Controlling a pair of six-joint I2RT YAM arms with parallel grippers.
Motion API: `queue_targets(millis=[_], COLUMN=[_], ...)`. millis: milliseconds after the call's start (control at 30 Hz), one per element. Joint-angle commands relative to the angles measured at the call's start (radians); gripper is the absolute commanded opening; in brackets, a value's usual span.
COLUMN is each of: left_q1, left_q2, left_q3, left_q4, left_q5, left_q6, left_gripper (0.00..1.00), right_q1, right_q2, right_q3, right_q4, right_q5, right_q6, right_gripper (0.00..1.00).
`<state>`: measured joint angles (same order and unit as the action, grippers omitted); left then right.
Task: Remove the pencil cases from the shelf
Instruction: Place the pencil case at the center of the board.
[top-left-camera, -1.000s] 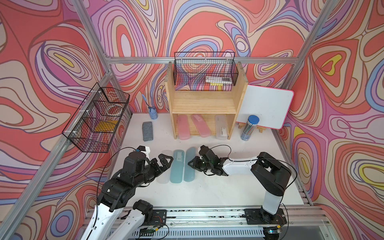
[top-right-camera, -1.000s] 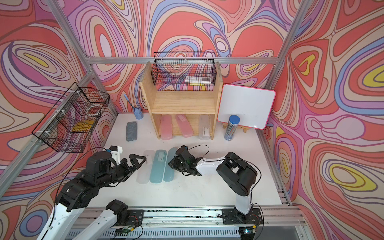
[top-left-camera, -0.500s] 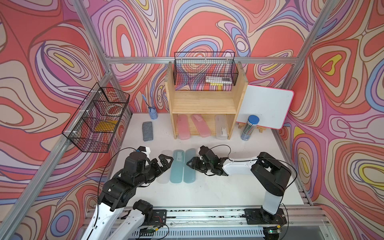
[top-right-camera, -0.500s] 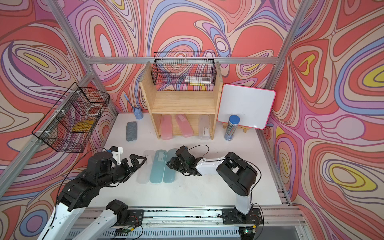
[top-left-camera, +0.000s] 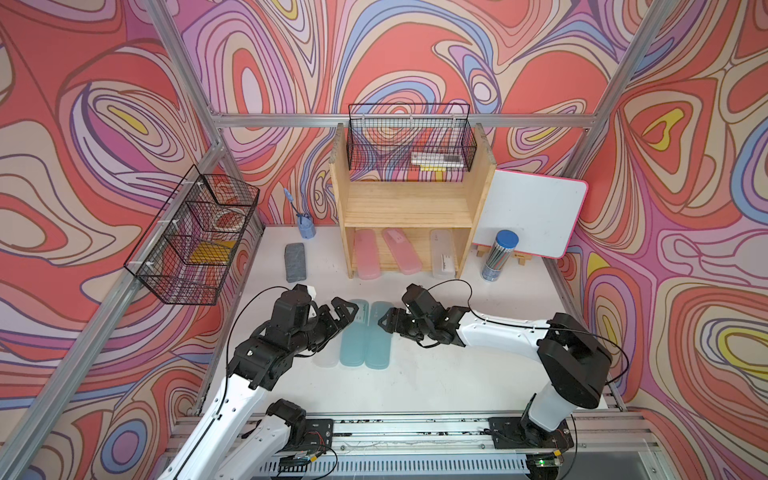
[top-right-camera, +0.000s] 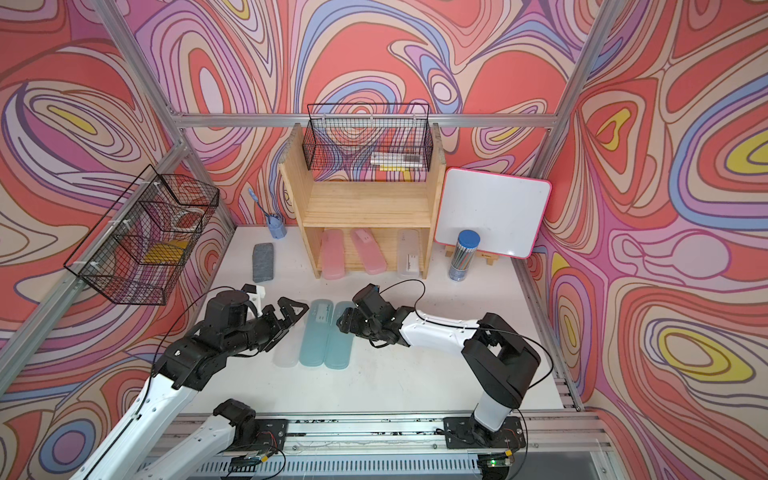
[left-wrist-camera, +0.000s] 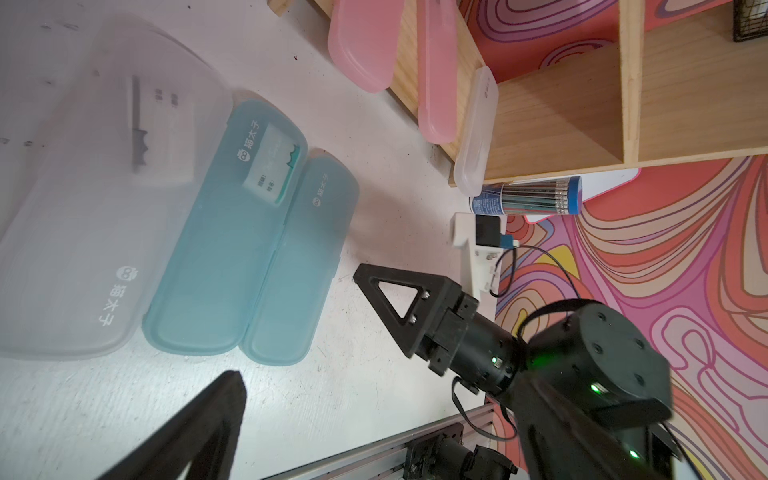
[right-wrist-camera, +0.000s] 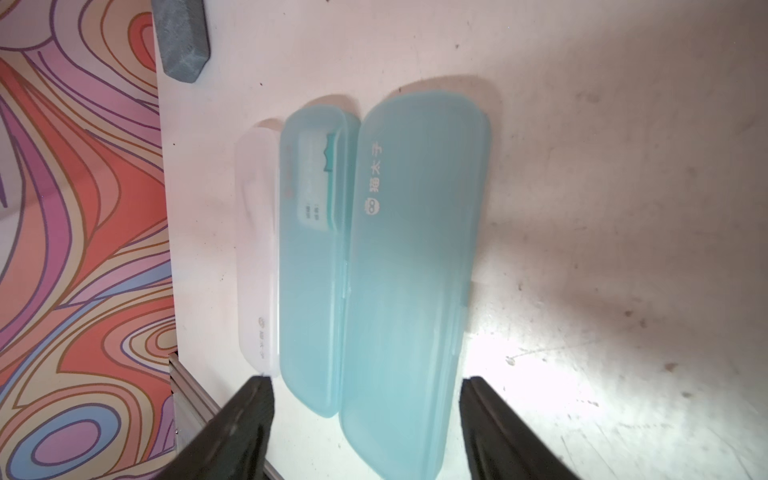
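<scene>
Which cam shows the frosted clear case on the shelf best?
Top. In both top views the frosted clear case lies almost whole, unobstructed, on the shelf, lower tier, right end. Left wrist catches it slantwise beside a pink case. Right wrist misses it.

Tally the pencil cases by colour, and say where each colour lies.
Pink cases: 2, both on the shelf, lower tier.
Teal cases: 2, both on the table.
Frosted clear cases: 2, one on the shelf, one on the table.
Total: 6.
</scene>
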<state>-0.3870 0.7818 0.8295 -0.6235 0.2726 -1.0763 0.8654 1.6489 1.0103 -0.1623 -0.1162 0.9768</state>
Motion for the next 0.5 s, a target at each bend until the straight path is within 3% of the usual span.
queue_targets(millis=[0,267,467], left_q1=[0.004,0.005,0.022], left_q2=[0.068,0.31,0.47], left_q3=[-0.031,-0.054,-0.032], left_q4=[0.194,0.495,0.606], left_q5=[0.025,0.027,-0.02], left_q6=[-0.022,-0.06,-0.078], left_gripper=[0.99,0.99,0.99], right_q1=[-0.003,-0.005,-0.004], right_q2=[-0.081,-0.242,-0.341], right_q3=[0.035,0.044,0.012], right_q4=[-0.155,-0.284,-0.298], right_q5=[0.077,0.178,0.255], right_q6=[-0.106,-0.266,-0.34], right_gripper=[0.77,0.98,0.98])
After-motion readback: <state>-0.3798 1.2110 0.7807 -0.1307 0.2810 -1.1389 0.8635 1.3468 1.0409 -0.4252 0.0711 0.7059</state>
